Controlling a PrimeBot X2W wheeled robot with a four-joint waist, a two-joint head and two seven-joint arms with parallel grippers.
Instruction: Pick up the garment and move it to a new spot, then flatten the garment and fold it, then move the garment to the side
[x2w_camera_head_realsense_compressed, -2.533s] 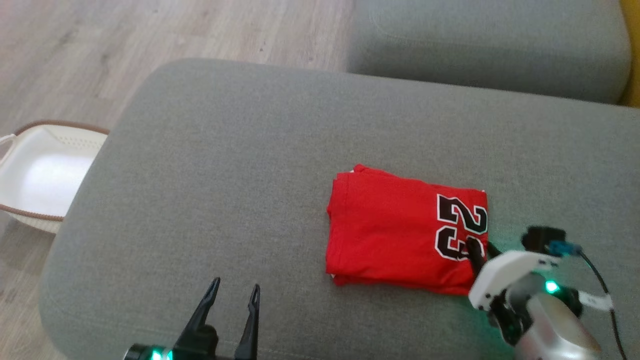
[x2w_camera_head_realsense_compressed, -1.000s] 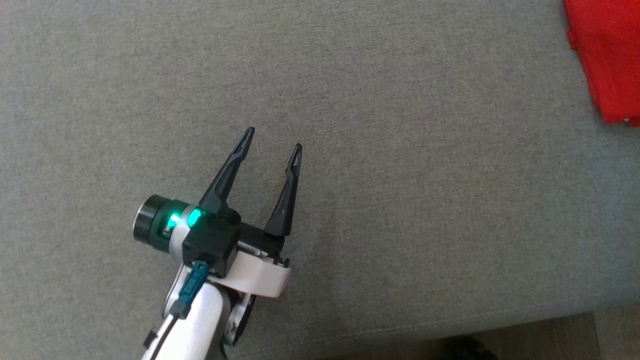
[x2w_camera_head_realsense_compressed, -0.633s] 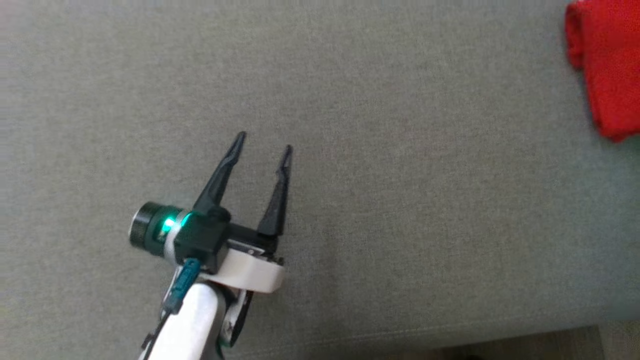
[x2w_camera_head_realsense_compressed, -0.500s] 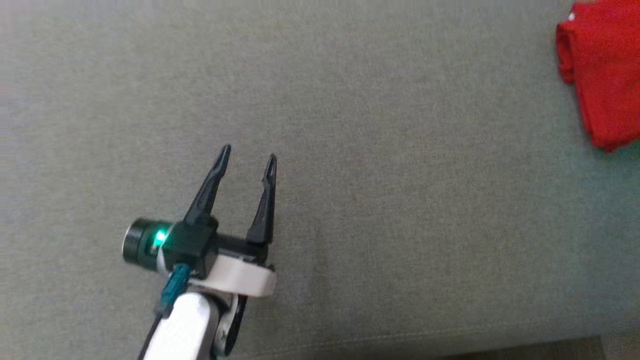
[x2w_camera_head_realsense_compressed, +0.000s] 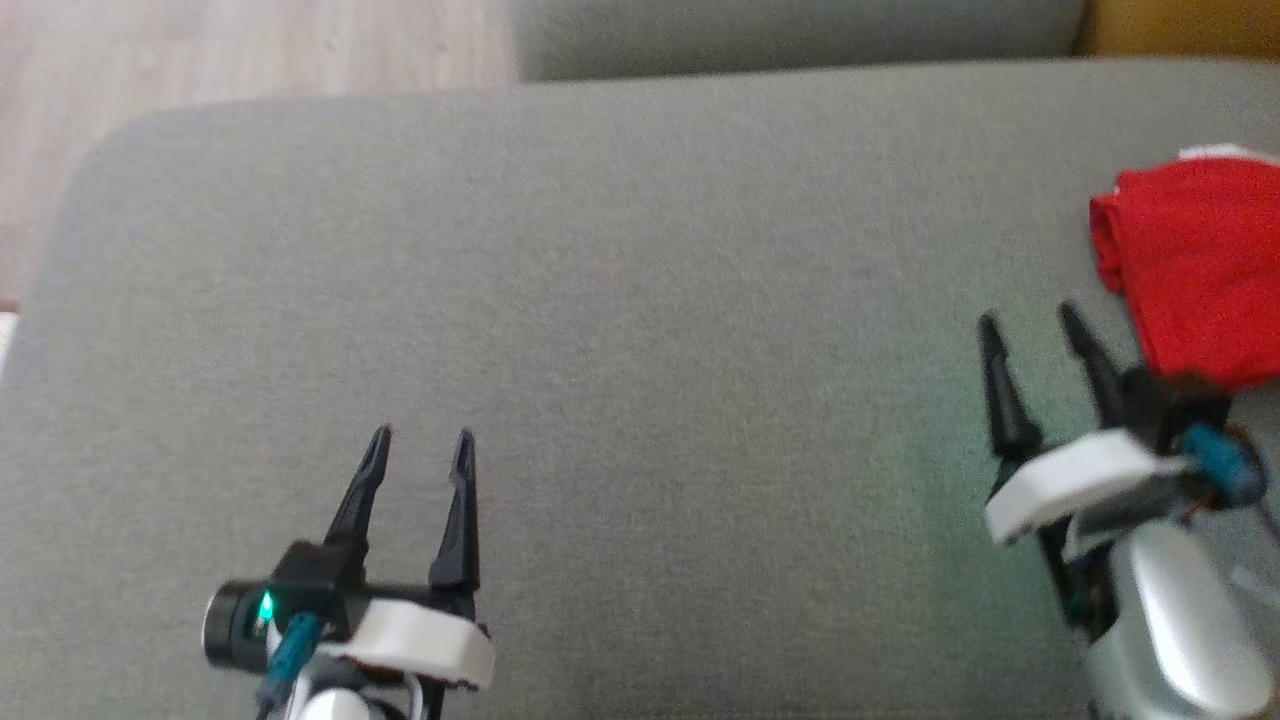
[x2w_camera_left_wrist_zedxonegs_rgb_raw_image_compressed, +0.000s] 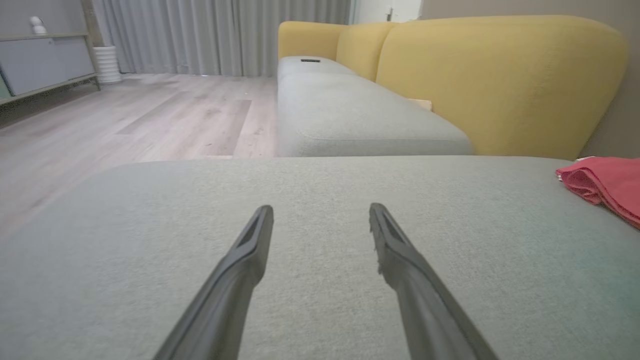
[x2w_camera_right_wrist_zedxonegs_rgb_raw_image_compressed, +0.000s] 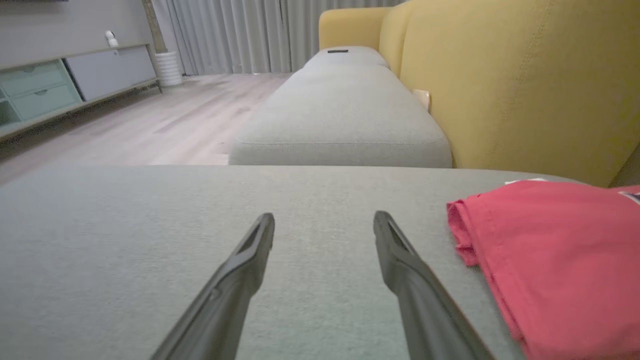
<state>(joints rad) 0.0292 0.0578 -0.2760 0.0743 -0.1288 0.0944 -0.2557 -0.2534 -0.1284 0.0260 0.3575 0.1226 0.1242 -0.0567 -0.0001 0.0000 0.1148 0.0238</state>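
Note:
The garment (x2w_camera_head_realsense_compressed: 1195, 265) is a folded red piece lying at the right edge of the grey cushion (x2w_camera_head_realsense_compressed: 640, 300). It also lies at the right of the right wrist view as the garment (x2w_camera_right_wrist_zedxonegs_rgb_raw_image_compressed: 560, 250) and at the far right of the left wrist view as the garment (x2w_camera_left_wrist_zedxonegs_rgb_raw_image_compressed: 607, 182). My right gripper (x2w_camera_head_realsense_compressed: 1030, 320) stands open just left of the garment, holding nothing. My left gripper (x2w_camera_head_realsense_compressed: 420, 440) is open over bare cushion at the lower left, well away from the garment. Both pairs of fingers point away from me.
A second grey seat cushion (x2w_camera_right_wrist_zedxonegs_rgb_raw_image_compressed: 345, 115) lies beyond this one, with a yellow sofa back (x2w_camera_right_wrist_zedxonegs_rgb_raw_image_compressed: 510, 80) to its right. Wooden floor (x2w_camera_head_realsense_compressed: 250, 50) shows past the cushion's far left corner. A low cabinet (x2w_camera_right_wrist_zedxonegs_rgb_raw_image_compressed: 60, 80) and curtains stand far off.
The head camera has swung, so the whole picture shifted and the right gripper has come into view. The right gripper, on the garment earlier, is now open beside it. The left gripper stays open.

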